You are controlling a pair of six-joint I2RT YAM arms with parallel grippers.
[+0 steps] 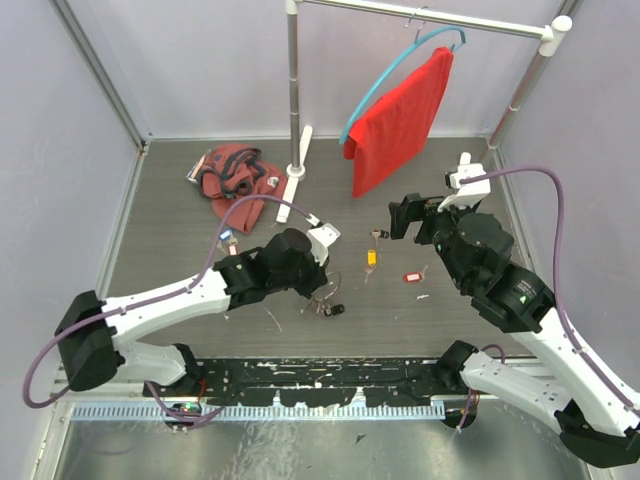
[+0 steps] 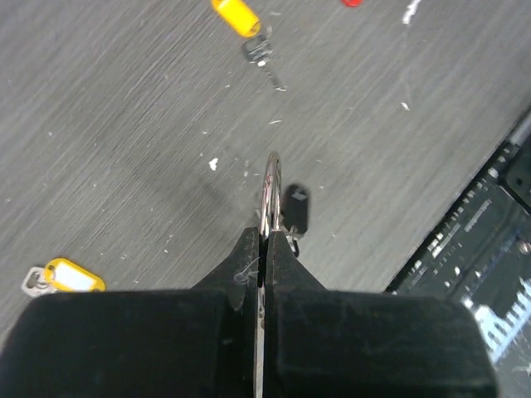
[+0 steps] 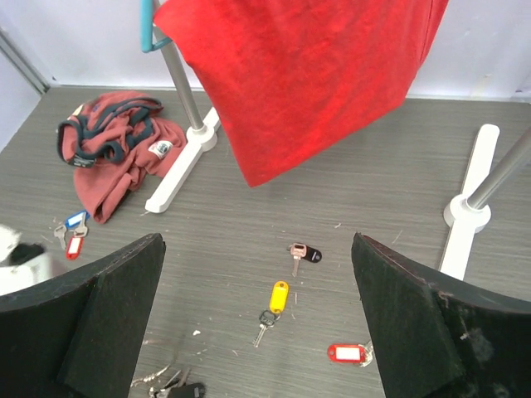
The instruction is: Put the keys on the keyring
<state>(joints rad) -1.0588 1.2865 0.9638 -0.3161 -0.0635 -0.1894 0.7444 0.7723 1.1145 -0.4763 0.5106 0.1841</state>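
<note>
My left gripper [image 1: 322, 286] is shut on the silver wire keyring [image 2: 270, 191], which stands edge-on out of the jaws well above the table. A key with a black tag [image 2: 297, 207] hangs on the ring, also seen from above [image 1: 336, 309]. Loose on the table lie a yellow-tagged key [image 3: 279, 297], a black-tagged key [image 3: 304, 254] and a red-tagged key [image 3: 348, 352]. My right gripper [image 3: 257, 249] is wide open and empty, held high above these keys [image 1: 412, 218]. Another yellow-tagged key [image 2: 73, 276] lies left of the left gripper.
Blue and red tagged keys [image 3: 73, 234] lie near a crumpled red garment [image 1: 232, 172]. A clothes rack with white feet [image 1: 295, 170] stands at the back, a red cloth [image 1: 400, 120] hanging from a blue hanger. A black rail [image 1: 320, 378] runs along the near edge.
</note>
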